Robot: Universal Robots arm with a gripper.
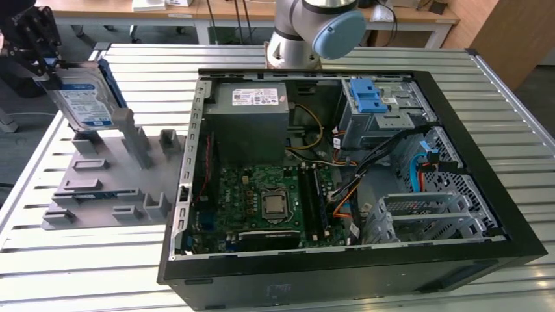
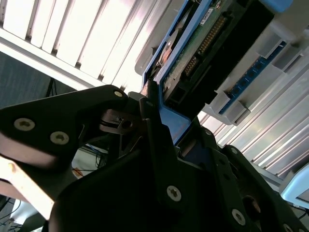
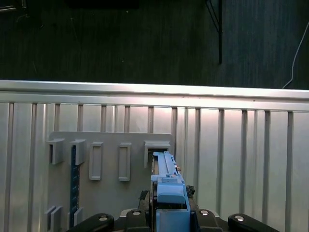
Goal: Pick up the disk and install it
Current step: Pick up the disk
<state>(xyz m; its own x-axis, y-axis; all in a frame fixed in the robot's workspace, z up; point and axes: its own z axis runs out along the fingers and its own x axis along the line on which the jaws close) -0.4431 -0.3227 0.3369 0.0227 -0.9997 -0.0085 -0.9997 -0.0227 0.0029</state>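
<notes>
disk (image 1: 84, 101): silver, blue frame (white-and-blue label) | gripper (image 1: 45, 64): black | rack (image 1: 95, 179): grey | table (image 1: 87, 260): ribbed silver

Disk (image 1: 82, 104): silvery metal body, smooth white-and-blue label with a slight sheen. Carrier frame (image 3: 166, 191): bright blue plastic, smooth, semi-gloss. Gripper (image 2: 166, 121): matt black, with bright metal screw heads. Table (image 1: 87, 273): ribbed bare aluminium, satin sheen. Fixture plate (image 1: 91, 179), at 9 o'clock of the case in the exterior view: matt grey plastic. Case (image 1: 347, 276): matt black shell; interior is dull bare sheet metal, perforated at 3 o'clock.
</notes>
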